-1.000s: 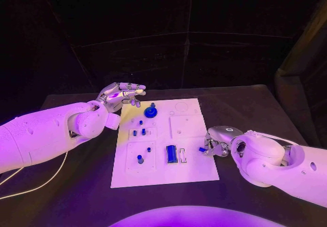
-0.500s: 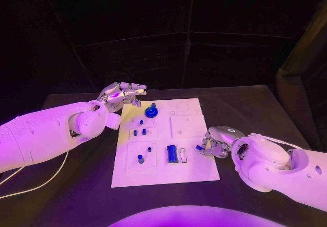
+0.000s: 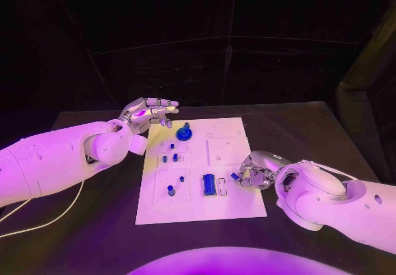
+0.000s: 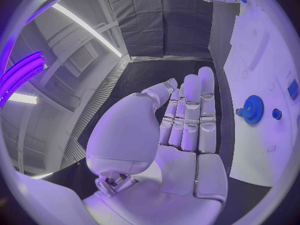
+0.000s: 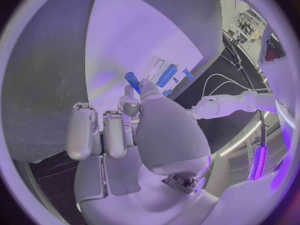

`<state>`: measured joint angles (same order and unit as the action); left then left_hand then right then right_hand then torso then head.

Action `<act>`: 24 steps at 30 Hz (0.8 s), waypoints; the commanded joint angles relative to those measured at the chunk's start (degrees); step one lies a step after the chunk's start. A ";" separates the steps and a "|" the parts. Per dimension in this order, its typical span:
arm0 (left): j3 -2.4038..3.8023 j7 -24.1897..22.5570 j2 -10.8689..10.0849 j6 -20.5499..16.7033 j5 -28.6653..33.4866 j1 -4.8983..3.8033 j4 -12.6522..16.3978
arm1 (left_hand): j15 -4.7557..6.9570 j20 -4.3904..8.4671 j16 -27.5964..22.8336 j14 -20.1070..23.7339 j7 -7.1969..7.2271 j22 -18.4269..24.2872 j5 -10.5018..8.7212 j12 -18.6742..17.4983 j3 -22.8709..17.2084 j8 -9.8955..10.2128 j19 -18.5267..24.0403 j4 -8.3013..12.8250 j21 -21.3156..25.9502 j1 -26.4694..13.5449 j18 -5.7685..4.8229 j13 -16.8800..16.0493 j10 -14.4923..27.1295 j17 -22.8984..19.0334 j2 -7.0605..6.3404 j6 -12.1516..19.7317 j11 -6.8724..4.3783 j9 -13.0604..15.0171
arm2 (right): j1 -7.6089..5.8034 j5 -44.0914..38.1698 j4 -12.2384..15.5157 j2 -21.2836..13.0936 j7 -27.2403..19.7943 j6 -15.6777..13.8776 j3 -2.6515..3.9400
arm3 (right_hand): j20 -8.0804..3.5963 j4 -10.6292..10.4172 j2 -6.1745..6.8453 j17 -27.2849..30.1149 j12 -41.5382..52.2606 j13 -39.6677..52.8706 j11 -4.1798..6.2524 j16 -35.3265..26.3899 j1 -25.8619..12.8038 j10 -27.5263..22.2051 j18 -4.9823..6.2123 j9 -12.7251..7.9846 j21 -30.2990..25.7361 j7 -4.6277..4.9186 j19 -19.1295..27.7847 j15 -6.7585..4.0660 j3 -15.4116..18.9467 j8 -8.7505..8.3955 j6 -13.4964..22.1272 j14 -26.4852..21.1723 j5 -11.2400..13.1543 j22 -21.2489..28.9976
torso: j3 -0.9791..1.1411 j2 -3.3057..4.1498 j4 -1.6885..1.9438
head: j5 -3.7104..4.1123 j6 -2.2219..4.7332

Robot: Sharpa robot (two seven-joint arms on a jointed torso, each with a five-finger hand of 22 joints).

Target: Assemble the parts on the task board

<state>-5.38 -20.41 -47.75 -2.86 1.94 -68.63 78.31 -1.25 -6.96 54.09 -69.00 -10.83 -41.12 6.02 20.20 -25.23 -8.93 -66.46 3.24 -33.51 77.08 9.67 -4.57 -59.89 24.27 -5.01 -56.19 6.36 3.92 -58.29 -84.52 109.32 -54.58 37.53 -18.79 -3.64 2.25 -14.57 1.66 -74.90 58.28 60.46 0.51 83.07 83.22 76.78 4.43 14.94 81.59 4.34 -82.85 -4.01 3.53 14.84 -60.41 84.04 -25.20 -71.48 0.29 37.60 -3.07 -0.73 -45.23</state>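
Task board is lying mid-table on the black table. Right hand is pinching a small blue part at the board's right edge, its shape partly hidden by fingertips. Left hand is hovering unclenched, holding nothing, by the far left corner. Dark curtains are hanging behind.

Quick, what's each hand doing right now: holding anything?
Left hand: open, holding nothing, fingers straight, near the task board's far corner.
Right hand: pinching a small blue part over the board's right side.
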 commanded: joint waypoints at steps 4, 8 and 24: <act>0.04 -0.20 -0.03 0.59 0.14 -0.08 0.21 | -0.04 0.07 0.25 0.48 -0.06 0.08 0.37 0.16 0.13 -0.38 0.40 0.33 0.24 -0.37 0.77 0.04 0.40 -0.08 0.38 0.28 0.03 0.05 | -0.06 8.87 -0.39 1.35 -1.11 -2.31 -0.01 | -0.35 -0.47 0.14 -2.21 0.34 0.24 -0.05 0.42 -0.55 0.52 -0.83 0.14 0.19 -0.08 -0.25 -0.33 -0.22 -0.28 -0.61 3.60 -0.54 -0.30 | 0.10 0.03 -0.06 | -0.20 -0.16; 0.04 -0.18 -0.06 0.57 0.14 -0.09 0.23 | -0.04 0.07 0.25 0.48 -0.06 0.08 0.37 0.16 0.13 -0.38 0.40 0.33 0.24 -0.37 0.77 0.04 0.40 -0.08 0.38 0.28 0.03 0.05 | -0.06 11.78 -0.97 2.07 -1.12 -1.74 -0.01 | -0.39 -0.75 0.23 -2.18 0.27 0.19 -0.05 0.41 -0.86 0.56 -0.83 0.17 0.19 -0.08 -0.26 -0.36 -0.35 -0.37 -0.69 3.60 -0.65 -0.30 | -0.02 -0.04 -0.04 | -0.17 -0.29; 0.04 -0.11 -0.03 0.67 0.14 -0.10 0.22 | -0.04 0.07 0.27 0.50 -0.05 0.07 0.38 0.20 0.12 -0.41 0.41 0.39 0.24 -0.33 0.78 0.04 0.44 -0.10 0.38 0.30 0.03 0.05 | -0.06 12.94 -2.25 4.21 -0.63 -0.92 -0.02 | -0.45 -1.88 0.84 -2.24 0.56 0.64 -0.03 0.42 -3.05 0.92 -0.86 0.46 0.23 -0.13 -0.32 -0.40 -0.48 -0.82 -1.29 3.60 -4.04 -0.42 | 0.05 0.00 -0.07 | -0.38 -0.36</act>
<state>-5.38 -20.38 -47.78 -2.86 1.94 -68.65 78.43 -1.25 -6.96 54.09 -69.00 -10.83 -41.12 6.02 20.20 -25.08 -9.15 -66.46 3.41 -33.51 77.08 9.67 -4.57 -59.89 24.22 -5.01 -56.19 6.35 3.92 -58.29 -72.06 107.03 -50.55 36.97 -19.87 -3.66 2.05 -16.06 2.62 -74.93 58.57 61.05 0.52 83.32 80.74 77.20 4.43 15.30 81.59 4.13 -83.05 -4.01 3.12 14.42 -61.38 84.04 -28.98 -71.86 0.36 37.57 -3.13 -1.09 -45.53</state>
